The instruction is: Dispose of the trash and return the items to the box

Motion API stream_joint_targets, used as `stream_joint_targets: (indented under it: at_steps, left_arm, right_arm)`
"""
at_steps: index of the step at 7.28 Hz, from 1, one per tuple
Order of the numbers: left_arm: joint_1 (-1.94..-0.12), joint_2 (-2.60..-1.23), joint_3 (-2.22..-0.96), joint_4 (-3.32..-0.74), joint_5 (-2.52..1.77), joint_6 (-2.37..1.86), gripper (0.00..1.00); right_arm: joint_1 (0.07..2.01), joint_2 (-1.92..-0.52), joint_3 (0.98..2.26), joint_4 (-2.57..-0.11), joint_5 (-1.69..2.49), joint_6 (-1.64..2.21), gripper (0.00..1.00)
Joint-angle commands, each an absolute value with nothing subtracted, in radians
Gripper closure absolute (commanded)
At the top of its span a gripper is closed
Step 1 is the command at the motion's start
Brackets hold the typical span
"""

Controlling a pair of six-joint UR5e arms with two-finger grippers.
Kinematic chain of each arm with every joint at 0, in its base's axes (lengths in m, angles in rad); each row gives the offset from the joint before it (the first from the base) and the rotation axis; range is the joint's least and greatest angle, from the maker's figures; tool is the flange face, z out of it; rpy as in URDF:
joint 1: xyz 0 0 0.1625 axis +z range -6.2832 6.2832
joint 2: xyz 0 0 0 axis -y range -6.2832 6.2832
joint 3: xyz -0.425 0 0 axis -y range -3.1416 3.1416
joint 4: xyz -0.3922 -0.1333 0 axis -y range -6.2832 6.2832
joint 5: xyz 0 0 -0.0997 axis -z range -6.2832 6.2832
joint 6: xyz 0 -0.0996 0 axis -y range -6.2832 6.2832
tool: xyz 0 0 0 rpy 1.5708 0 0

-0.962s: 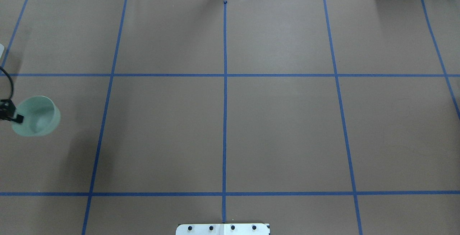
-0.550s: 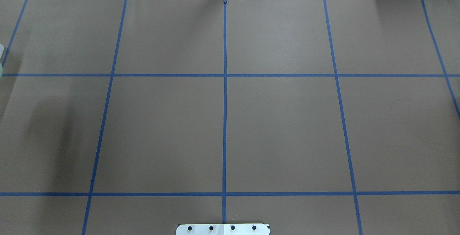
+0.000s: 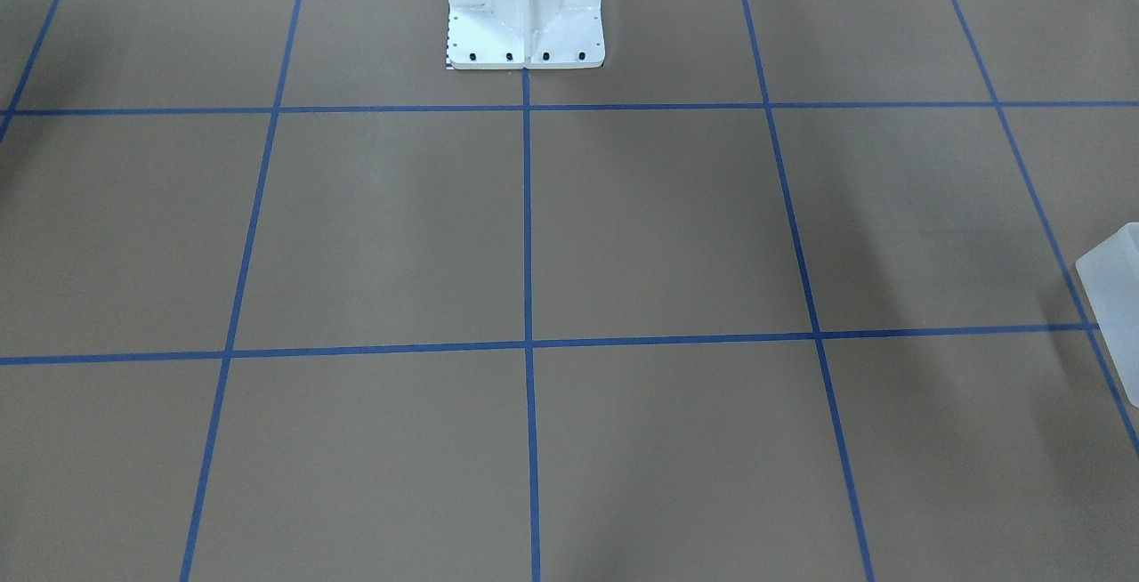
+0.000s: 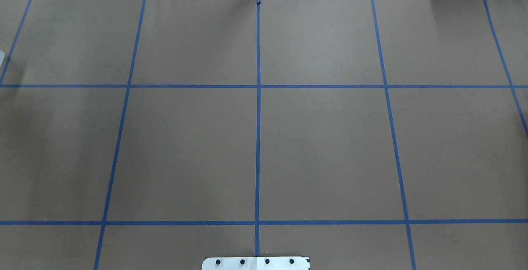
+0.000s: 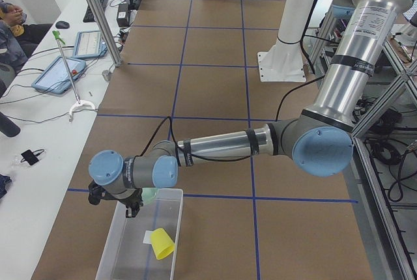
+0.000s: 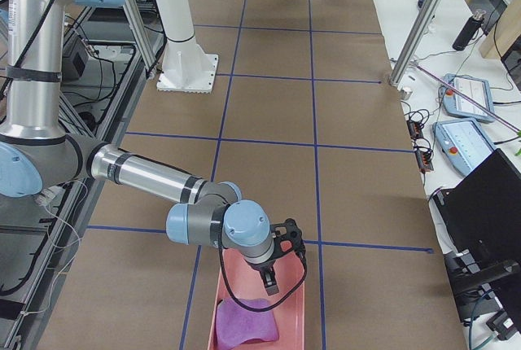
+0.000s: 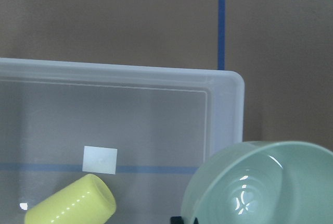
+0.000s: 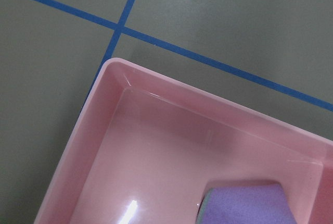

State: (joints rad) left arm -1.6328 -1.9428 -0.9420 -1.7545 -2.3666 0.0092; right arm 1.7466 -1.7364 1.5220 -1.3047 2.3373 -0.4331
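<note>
My left gripper hangs over the near corner of the clear plastic box at the table's left end. It holds a pale green cup, tilted, just above the box's corner rim. A yellow cup lies inside the box on its side. My right gripper hangs over the pink bin at the table's right end. I cannot tell if it is open or shut. A purple cloth lies in the pink bin.
The robot's white base stands at the table's middle near edge. A white label sits on the clear box's floor. The operators' desk with tablets runs along the table's far side.
The left gripper and the green cup have left the overhead view past its left edge. Their shadow there has faded. The right arm shows no change.
</note>
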Motion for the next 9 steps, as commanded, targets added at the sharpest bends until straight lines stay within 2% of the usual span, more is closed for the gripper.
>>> stream_joint_targets:
  at_steps: [1, 2, 5, 7, 9]
  left_arm:
    - [-1.629, -1.974, -0.740, -1.921, -2.336, -0.089, 1.00]
    - [-1.628, -1.986, -0.730, -1.925, -2.336, -0.107, 1.00]
    - [-1.597, -1.988, -0.730, -1.965, -2.341, -0.202, 1.00]
    - [-1.556, -1.979, -0.726, -2.026, -2.341, -0.265, 1.00]
    - [-1.533, -1.979, -0.727, -2.029, -2.341, -0.267, 1.00]
  right_arm:
    - [1.698, -1.700, 1.525, -1.302, 2.338, -0.347, 0.00]
    - [1.675, -1.675, 1.526, -1.302, 2.338, -0.310, 0.00]
    - [1.505, -1.669, 1.750, -1.305, 2.353, 0.074, 0.00]
    - [1.407, -1.667, 1.836, -1.304, 2.347, 0.243, 0.00]
    - [1.371, -1.669, 1.856, -1.304, 2.341, 0.296, 0.00]
